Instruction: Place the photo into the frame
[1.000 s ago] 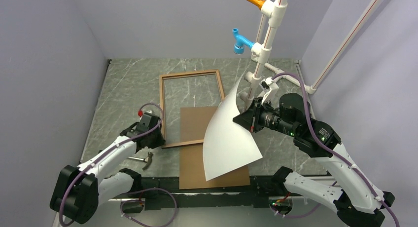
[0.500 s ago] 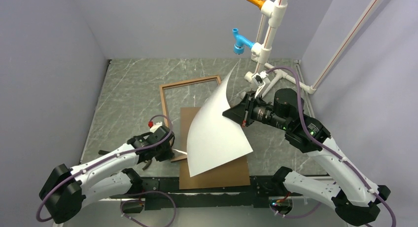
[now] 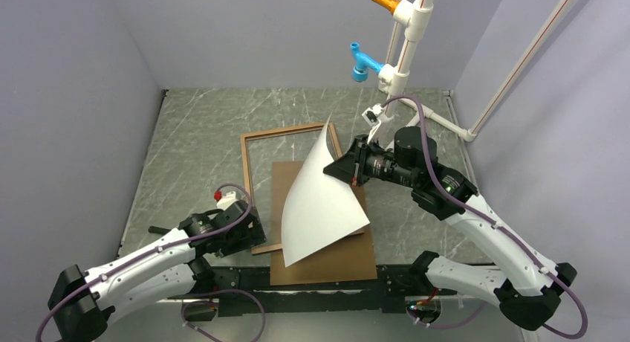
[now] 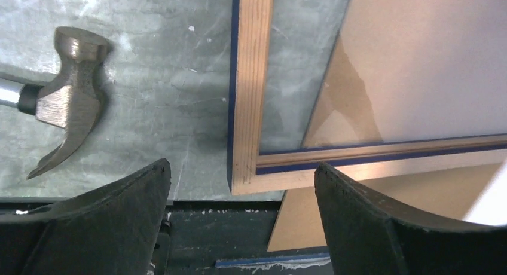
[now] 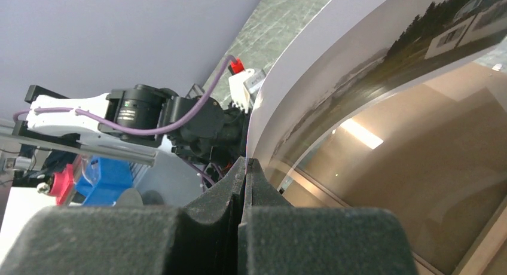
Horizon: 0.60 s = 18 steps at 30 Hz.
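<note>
The frame lies flat, brown wood face up, its near end resting on the brown backing board. My left gripper stands open astride the frame's near left corner, and neither finger touches it. The photo hangs curled above the frame and board with its white back up. My right gripper is shut on its far right edge. In the right wrist view the landscape print curves away from the shut gripper. The photo's near edge reaches down toward the board.
A hammer lies on the marble table to the left of the frame, close to my left arm. White pipes with blue and orange fittings rise at the back right. Grey walls close in three sides.
My left gripper has opened and let go of the frame's near left corner, after dragging the frame nearer onto the board. My right arm has carried the photo leftward over the frame.
</note>
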Tool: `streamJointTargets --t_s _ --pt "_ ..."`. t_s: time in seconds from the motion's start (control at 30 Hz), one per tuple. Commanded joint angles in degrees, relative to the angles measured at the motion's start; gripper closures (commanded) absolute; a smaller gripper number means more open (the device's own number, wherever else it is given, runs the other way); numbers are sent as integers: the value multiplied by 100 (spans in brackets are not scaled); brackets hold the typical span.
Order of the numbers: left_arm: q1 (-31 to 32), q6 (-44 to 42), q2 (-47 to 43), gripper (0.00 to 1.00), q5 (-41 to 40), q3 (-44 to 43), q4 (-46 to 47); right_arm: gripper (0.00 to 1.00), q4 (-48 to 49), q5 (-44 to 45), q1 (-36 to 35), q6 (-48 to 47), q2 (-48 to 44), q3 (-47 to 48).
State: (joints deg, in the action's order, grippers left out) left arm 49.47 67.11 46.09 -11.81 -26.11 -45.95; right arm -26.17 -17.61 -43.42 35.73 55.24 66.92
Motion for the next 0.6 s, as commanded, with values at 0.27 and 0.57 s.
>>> streamJointTargets --t_s 0.27,0.57 --pt "-211 -517 15 1 -1634 -3292 -1965 100 704 -648 23 -95 681 484" --pt "-621 -831 -342 1 -2369 -4637 -2340 100 787 -1177 27 -311 1214 1627"
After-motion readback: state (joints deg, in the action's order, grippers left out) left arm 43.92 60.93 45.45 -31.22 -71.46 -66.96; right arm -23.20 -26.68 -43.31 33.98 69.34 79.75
